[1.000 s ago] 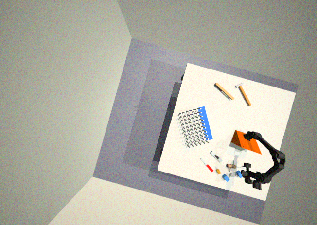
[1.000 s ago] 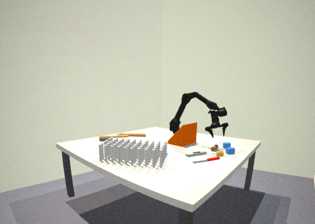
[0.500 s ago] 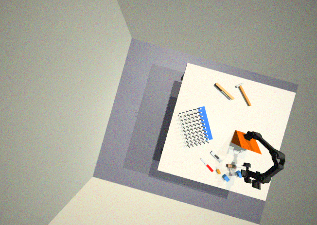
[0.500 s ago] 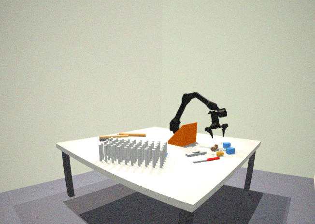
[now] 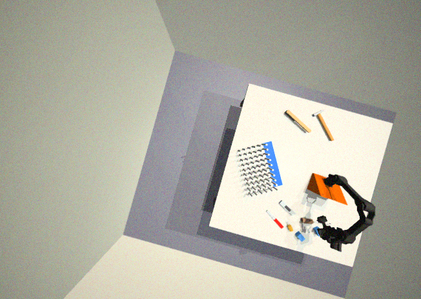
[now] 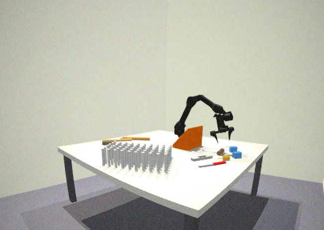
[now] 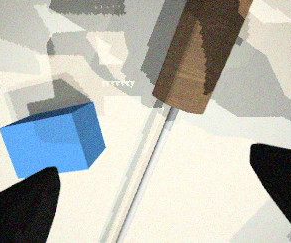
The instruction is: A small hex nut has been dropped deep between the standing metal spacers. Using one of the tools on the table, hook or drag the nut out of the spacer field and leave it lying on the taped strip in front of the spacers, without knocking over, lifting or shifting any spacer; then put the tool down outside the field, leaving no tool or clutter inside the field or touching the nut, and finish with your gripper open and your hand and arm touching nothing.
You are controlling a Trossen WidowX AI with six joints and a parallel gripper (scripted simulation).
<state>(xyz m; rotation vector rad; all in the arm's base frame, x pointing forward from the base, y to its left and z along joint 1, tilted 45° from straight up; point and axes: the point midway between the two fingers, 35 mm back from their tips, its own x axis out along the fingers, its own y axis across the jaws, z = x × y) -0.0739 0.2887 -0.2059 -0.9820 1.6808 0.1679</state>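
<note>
Hex nut: can't be made out in any view; whereabouts can't tell.
Spacers: metal posts (image 5: pixel 266 169) (image 6: pixel 166 163), upright, several rows, grouped nr table edge.
Strip: blue tape (image 5: pixel 276 169) (image 6: pixel 171 159), flat, along one side of posts; mostly hidden in ext. view.
Gripper: gripper (image 5: pixel 321 226) (image 6: pixel 223 141) (image 7: pixel 156 164), fingers spread wide, nothing btwn; raised above table, pointing down.
Brown-handled tool: wood-brown handle w/ thin metal shaft (image 5: pixel 307 220) (image 6: pixel 220 151) (image 7: pixel 198 59), lying below gripper; in wrist view, shaft crosses the gap btwn fingertips.
Blue blocks: qty 2, one (image 5: pixel 299 236) (image 6: pixel 237 154), other (image 5: pixel 316 231) (image 6: pixel 233 149); nr brown handle. Wrist view shows 1 blue block (image 7: pixel 53 141).
Yellow-handled tool: small (image 5: pixel 289 227) (image 6: pixel 226 158), btwn red-handled tool & blocks.
Red-handled tool: slim, pale blade (image 5: pixel 277 223) (image 6: pixel 219 163), flat.
Grey tool: w/ dark inset (image 5: pixel 287 207) (image 6: pixel 201 158), flat, nr red one.
Wedge: orange, lg. (image 5: pixel 321 188) (image 6: pixel 191 138), nr arm (image 5: pixel 367 210) (image 6: pixel 195 99) base.
Far tools: hammer (image 5: pixel 325 126) (image 6: pixel 136 138) + wood-backed tool (image 5: pixel 297 121) (image 6: pixel 117 140), side by side, apart.
Table: white top (image 5: pixel 360 145) (image 6: pixel 183 180), dk legs.
</note>
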